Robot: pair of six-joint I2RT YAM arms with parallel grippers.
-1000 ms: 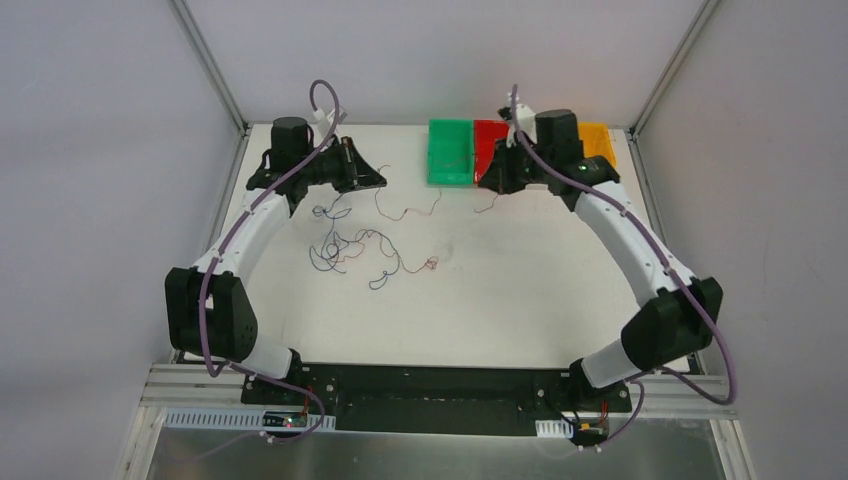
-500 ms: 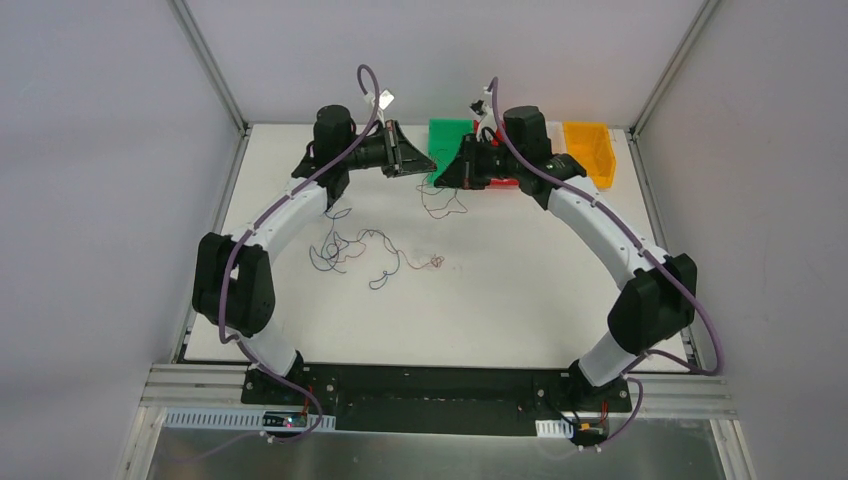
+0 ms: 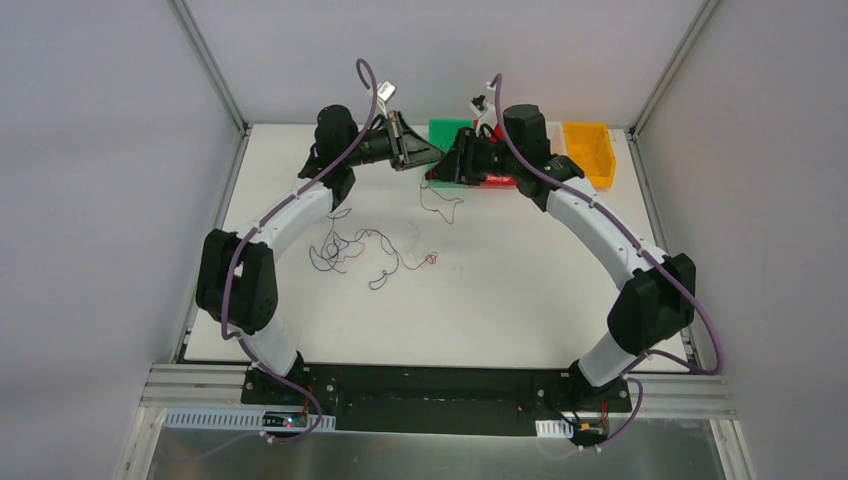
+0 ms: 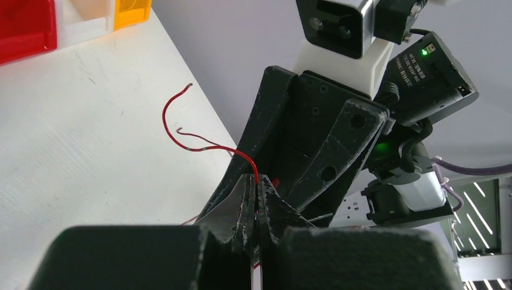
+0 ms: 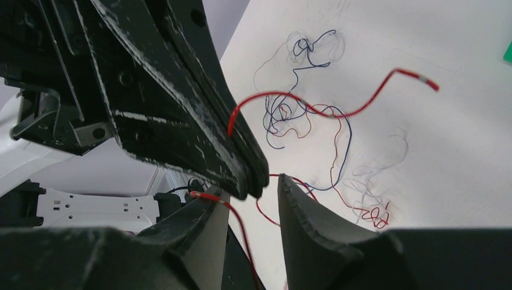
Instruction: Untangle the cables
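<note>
Two pincers meet tip to tip above the far side of the counter (image 3: 540, 290). My left pincer (image 4: 255, 199) is clamped on one red wire (image 4: 165, 115), which curls free beyond the fingers. My right pincer (image 5: 250, 190) has its jaws apart, and I see nothing gripped between them. A thin loop (image 3: 440, 200) hangs below, before the green bin (image 3: 450, 135). The other cables (image 3: 345, 245) lie tangled on the counter, well apart. I fear the fingers may knock together, being so close, or the strand may snag and slip out. One second ago the arms stood apart with this wire spread between them; now they have closed in.
</note>
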